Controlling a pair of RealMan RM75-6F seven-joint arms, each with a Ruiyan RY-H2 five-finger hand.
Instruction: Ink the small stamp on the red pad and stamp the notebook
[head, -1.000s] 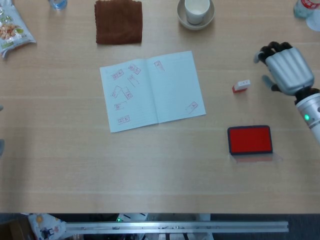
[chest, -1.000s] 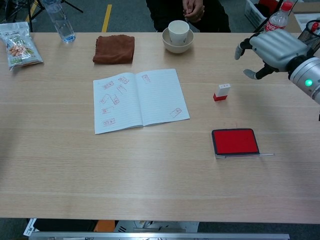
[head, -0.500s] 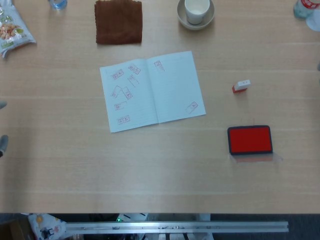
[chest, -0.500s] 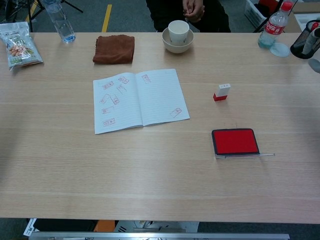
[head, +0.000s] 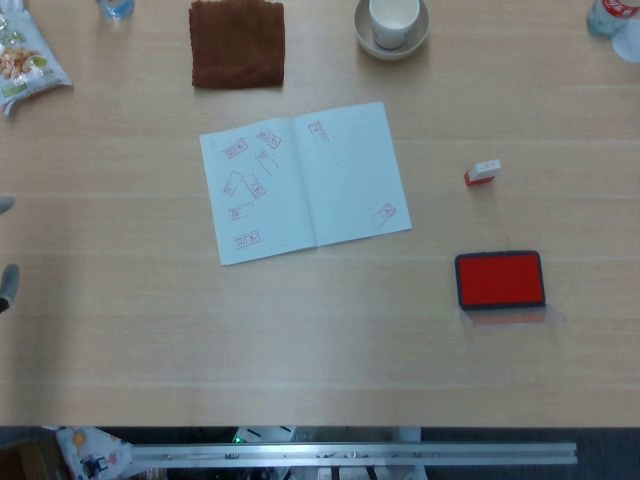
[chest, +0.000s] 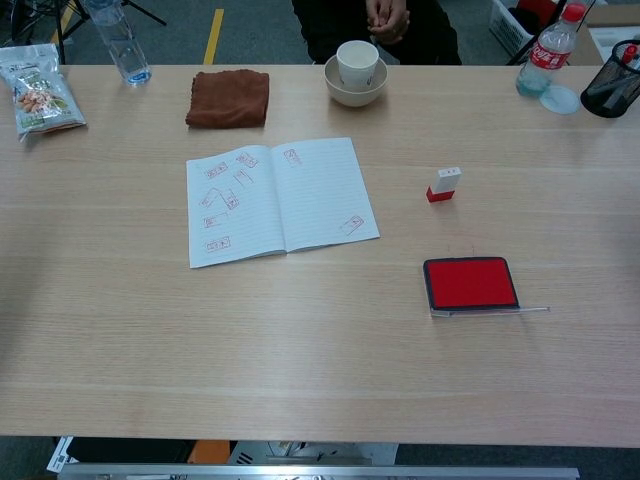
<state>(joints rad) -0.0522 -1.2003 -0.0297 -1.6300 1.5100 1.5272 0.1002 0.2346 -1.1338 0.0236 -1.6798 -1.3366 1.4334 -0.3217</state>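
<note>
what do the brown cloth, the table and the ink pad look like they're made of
Brown cloth: soft fuzzy fabric, probably terry or microfibre, matte with a napped surface. Table: light wood or wood-look laminate, with visible grain lines and a smooth low sheen. Ink pad: matte red felt-like surface in a dark, likely plastic frame.

Two grey rounded fingertips (head: 6, 285) of the left hand (head: 5, 250), frame edge

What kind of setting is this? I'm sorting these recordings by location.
Probably an office or lab room: a long wooden table set with a notebook, a stamp and a red ink pad, a pen holder at its corner, and a person seated opposite.
</note>
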